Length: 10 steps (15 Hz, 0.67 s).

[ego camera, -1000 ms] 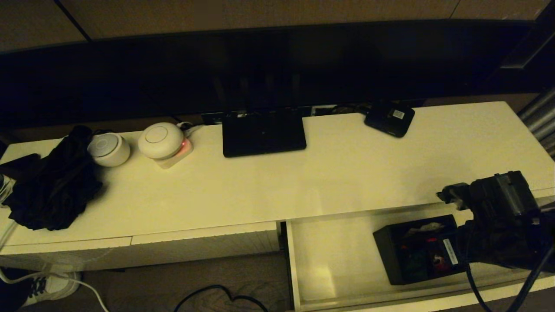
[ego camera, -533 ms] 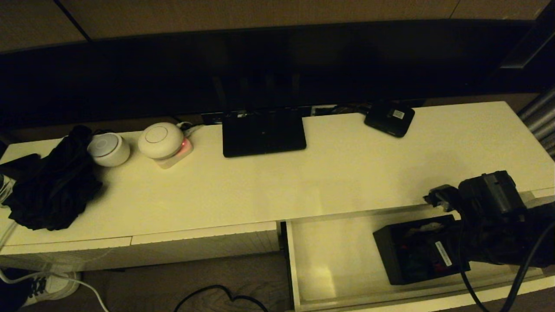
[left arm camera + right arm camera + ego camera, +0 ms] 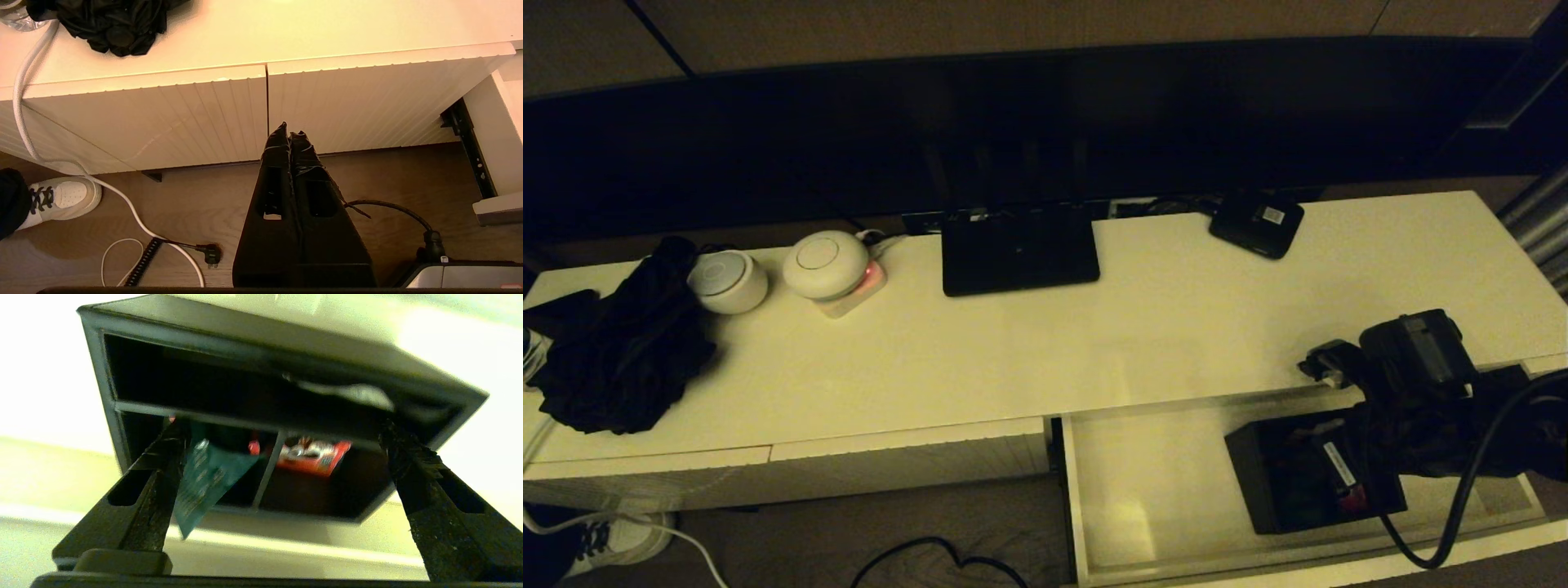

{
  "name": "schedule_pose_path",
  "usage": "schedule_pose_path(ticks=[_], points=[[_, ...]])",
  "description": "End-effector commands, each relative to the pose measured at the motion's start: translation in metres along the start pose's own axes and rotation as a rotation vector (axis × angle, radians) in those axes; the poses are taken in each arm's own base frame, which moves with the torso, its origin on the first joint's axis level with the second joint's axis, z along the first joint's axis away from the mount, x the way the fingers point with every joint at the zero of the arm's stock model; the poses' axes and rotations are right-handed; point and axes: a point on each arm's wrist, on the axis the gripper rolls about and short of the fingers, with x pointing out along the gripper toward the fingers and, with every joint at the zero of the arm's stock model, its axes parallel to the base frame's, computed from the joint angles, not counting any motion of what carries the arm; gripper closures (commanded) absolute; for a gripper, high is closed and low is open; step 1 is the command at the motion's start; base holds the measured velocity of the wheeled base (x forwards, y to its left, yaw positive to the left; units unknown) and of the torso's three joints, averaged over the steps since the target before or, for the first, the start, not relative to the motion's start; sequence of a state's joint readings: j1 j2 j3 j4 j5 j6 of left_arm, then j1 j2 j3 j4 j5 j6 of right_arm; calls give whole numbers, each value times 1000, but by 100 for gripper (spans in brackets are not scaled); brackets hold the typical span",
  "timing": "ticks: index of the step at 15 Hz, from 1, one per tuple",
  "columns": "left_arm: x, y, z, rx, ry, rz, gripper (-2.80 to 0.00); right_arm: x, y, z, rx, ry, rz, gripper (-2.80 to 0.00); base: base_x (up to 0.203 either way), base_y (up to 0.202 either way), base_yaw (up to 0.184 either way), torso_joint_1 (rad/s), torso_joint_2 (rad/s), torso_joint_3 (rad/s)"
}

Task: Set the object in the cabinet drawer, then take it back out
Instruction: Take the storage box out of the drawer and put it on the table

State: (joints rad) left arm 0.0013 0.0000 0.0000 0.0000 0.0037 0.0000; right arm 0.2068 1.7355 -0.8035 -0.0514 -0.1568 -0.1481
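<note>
The black open-top box (image 3: 1290, 482) with inner dividers rests on the floor of the pulled-out wide right drawer (image 3: 1143, 465), toward its right half. Red and white packets (image 3: 314, 455) and a teal packet (image 3: 204, 477) show inside the box (image 3: 245, 396). My right gripper (image 3: 1364, 445) hangs over the box's right end, its wrist hiding that end in the head view. In the right wrist view the gripper (image 3: 282, 426) is open, fingers spread wide with both tips reaching inside the box's rim. My left gripper (image 3: 289, 132) is shut and empty, parked low before the closed drawer fronts.
On the cabinet top stand a black router (image 3: 1019, 249), a small flat black device (image 3: 1256, 222), two white round devices (image 3: 825, 263) and a heap of black cloth (image 3: 625, 343). Cables (image 3: 931, 559) and a white shoe (image 3: 621, 539) lie on the floor.
My right arm has shifted left and further over the box, covering more of its right end. The box stays in the same spot in the drawer.
</note>
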Motion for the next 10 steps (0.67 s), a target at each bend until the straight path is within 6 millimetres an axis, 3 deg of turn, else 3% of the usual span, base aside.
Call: schedule_pose_path(ticks=[1, 5, 10], points=[[0, 0, -1, 0, 3, 0, 0, 10, -1, 11, 3, 8, -2, -280, 0, 0, 0, 0, 0, 0], [0, 0, -1, 0, 3, 1, 0, 17, -10, 24, 40, 51, -13, -280, 0, 0, 0, 0, 0, 0], [0, 0, -1, 0, 3, 1, 0, 3, -12, 28, 181, 108, 42, -280, 0, 0, 0, 0, 0, 0]])
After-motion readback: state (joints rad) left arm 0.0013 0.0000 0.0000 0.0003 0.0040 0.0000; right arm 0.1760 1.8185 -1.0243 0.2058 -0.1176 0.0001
